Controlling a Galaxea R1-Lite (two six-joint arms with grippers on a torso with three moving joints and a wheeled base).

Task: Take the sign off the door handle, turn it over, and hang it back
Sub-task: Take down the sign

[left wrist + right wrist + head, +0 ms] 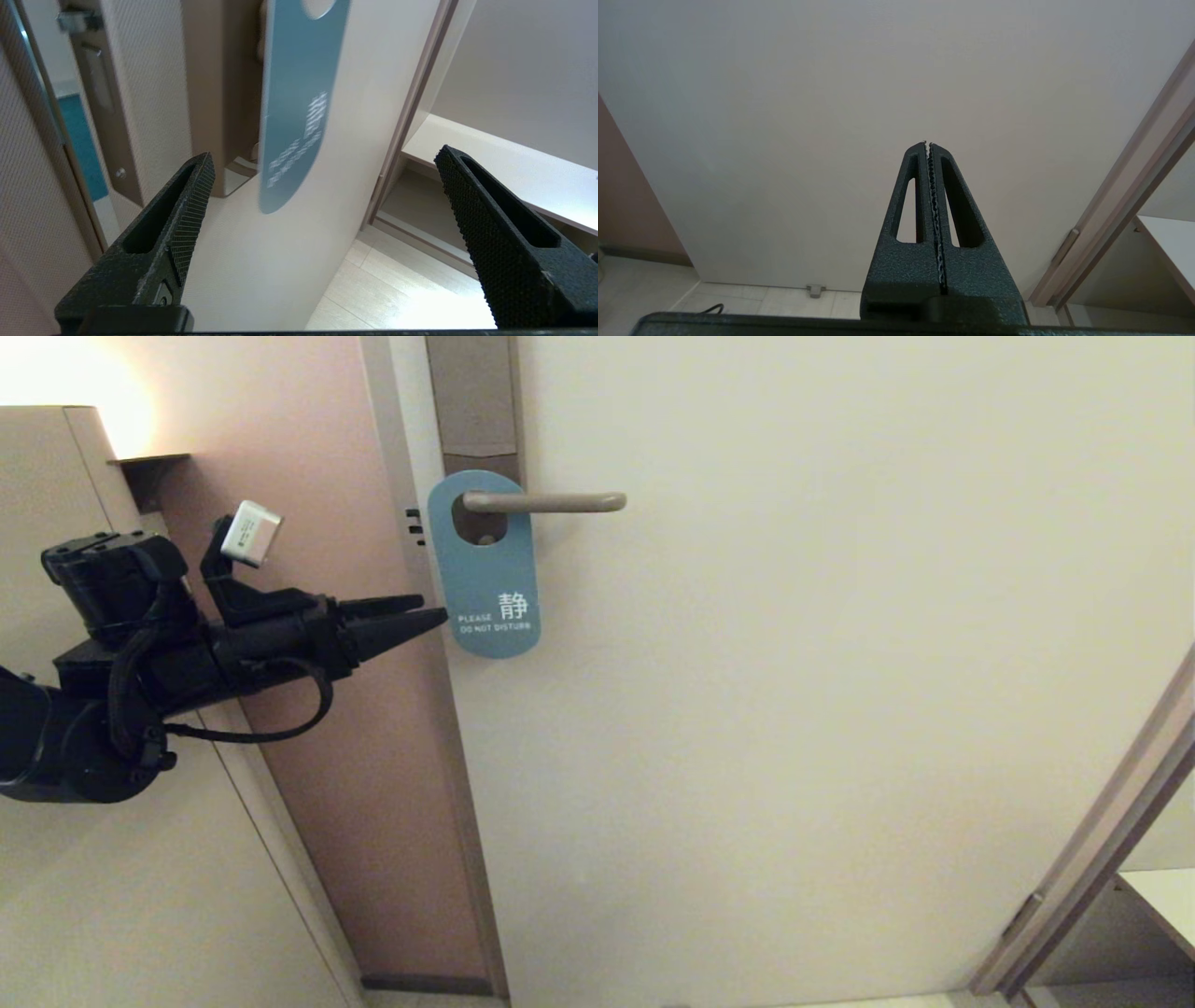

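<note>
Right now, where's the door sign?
In the head view the sign hangs blue face out on the door handle, at the door's left edge, just right of the open left gripper.

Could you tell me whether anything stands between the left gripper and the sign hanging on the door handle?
Nothing visible does. The left gripper, jaws open, points at the lower edge of the blue sign with only open air between them. The sign hangs on the door handle.

Blue sign hanging on door handle, left end effector just beside it
</note>
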